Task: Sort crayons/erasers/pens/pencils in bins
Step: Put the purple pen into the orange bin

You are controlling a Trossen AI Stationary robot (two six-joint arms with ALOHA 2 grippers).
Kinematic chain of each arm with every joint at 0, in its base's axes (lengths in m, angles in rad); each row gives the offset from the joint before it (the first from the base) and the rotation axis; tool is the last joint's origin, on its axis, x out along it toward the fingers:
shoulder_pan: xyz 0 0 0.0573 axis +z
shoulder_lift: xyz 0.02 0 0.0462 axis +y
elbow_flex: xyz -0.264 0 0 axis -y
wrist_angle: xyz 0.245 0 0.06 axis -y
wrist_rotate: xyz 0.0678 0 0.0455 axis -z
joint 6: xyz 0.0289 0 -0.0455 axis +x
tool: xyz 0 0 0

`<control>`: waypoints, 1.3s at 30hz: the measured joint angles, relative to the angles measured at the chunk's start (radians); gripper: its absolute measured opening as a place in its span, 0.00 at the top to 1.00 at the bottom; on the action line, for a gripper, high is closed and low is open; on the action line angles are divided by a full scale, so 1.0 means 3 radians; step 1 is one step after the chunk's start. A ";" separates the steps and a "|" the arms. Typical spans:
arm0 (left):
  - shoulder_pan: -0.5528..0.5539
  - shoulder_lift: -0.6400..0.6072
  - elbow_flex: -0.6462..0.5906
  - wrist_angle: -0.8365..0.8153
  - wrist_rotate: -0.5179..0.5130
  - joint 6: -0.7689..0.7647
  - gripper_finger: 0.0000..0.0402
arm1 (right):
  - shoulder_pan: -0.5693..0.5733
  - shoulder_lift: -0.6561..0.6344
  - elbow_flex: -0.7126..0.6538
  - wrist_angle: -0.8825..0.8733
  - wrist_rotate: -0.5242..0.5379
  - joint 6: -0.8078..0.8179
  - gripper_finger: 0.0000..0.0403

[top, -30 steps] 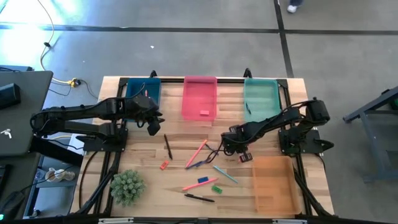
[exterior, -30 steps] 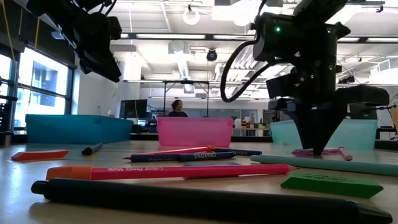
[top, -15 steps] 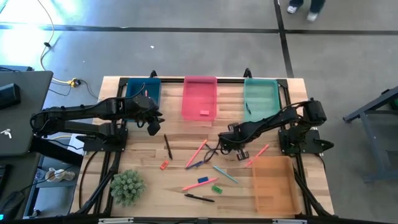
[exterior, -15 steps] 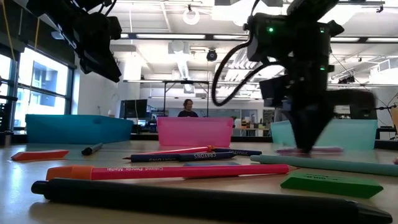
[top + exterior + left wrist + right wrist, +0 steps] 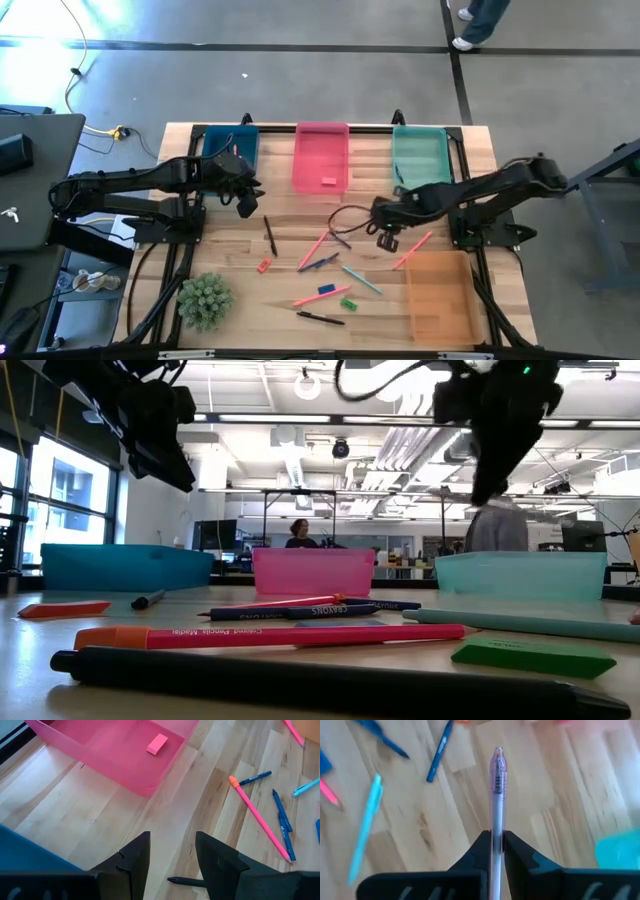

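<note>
One eraser (image 5: 329, 181) lies in the middle bin (image 5: 321, 140) — the rest scattered nearer.

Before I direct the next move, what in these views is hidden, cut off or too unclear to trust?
- Blue bin: high view, the left arm covers part of its floor.
- Pen in the right end effector: right wrist view, fingers hide its lower end; motion blur smears the table.
- Bin contents: low view, walls of the pink bin and teal bin hide them.
- Orange bin: only the high view shows it whole.
</note>
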 joint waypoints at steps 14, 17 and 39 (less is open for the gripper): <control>0.0001 0.0000 0.0000 0.0000 0.0007 -0.0024 0.64 | 0.1237 -0.0542 -0.0151 -0.0369 0.0166 0.2404 0.97; 0.0001 0.0000 0.0000 -0.0001 0.0007 -0.0024 0.64 | 0.1540 -0.0525 -0.0179 -0.0421 0.0148 0.2799 0.97; 0.0000 0.0006 0.0000 -0.0003 0.0179 -0.0019 0.64 | 0.2723 0.0427 -0.0177 -0.0462 -0.0084 0.4531 0.97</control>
